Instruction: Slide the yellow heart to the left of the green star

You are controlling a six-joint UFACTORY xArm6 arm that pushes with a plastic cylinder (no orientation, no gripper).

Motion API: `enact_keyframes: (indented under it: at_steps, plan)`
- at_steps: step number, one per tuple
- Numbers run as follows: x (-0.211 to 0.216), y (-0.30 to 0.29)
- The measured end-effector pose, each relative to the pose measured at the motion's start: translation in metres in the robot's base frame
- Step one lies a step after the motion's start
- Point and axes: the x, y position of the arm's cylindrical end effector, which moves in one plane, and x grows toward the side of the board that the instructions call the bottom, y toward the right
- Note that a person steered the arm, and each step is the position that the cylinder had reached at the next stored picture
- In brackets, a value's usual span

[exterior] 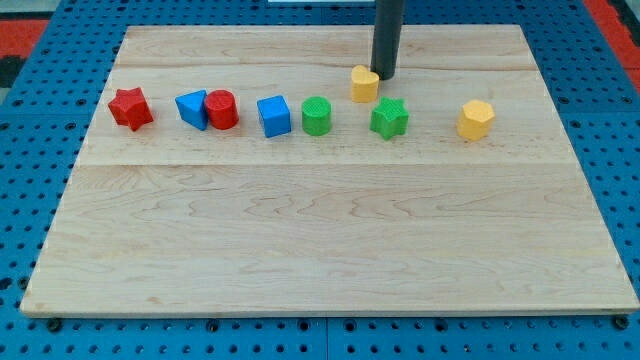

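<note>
Nudging the yellow heart [364, 83] toward the view's bottom-left.
Our tip [385, 75], a bare rod without fingers, touches its right side; we steer clear of the green star [389, 118] below.

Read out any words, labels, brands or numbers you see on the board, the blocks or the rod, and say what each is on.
None: no text shows anywhere.
The wooden board shows only grain.
The blocks, including the yellow heart and green star, are plain.
My tip, just right of the heart, ends a plain dark rod.
The blue pegboard has only holes.
</note>
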Motion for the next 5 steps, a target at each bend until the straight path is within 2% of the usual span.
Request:
enact_keyframes:
  at_steps: [2,3,4,5]
  plan:
    - [-0.046,-0.016]
    - [0.003,-0.025]
    - [0.036,-0.033]
    - [0.015,-0.027]
